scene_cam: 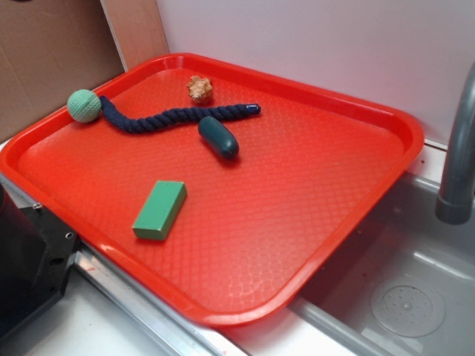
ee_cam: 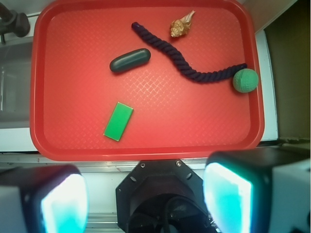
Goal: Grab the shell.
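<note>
At tray's (scene_cam: 386,159) far edge the shell (scene_cam: 200,88) lay just beyond the rope (scene_cam: 171,117), not touching. Looked light, stiff, bumpy, prob. brittle at the spire; best pinched across the fat body. End effector (ee_cam: 146,201) stood apart, empty, well short.

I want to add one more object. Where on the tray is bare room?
The tray is bare along its sink-side half, from the pickle and block to the rim. It is crowded at the far corner: ball, rope and shell lie close together.
</note>
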Motion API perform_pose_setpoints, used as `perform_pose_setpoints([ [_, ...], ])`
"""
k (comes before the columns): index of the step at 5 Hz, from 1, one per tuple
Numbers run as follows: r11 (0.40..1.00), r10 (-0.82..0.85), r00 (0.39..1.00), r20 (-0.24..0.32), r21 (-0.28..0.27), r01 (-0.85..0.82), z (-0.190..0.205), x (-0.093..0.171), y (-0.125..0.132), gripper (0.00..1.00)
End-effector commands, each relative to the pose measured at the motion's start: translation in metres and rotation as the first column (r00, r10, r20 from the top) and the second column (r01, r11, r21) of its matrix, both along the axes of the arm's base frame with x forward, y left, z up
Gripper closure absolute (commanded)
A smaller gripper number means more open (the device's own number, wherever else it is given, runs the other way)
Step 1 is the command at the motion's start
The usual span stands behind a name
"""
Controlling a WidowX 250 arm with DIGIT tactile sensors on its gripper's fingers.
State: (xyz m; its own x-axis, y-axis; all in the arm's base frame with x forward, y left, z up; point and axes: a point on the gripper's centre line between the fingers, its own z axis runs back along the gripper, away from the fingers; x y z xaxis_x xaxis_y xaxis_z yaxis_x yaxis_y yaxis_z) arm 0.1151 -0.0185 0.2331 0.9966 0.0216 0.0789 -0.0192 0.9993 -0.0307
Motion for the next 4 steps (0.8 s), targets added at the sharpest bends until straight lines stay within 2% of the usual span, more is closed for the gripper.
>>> perform_pose_setpoints([
  [1,1.000,0.000,1.000,0.000,0.000,0.000,0.000,0.000,0.000,0.00],
  [3,0.982,0.186,0.981,0.055,0.026,-0.188,-0.013,0.029,0.016,0.00],
  [4,0.927,0.368,0.925,0.093,0.034,-0.372,-0.026,0.051,0.034,0.00],
])
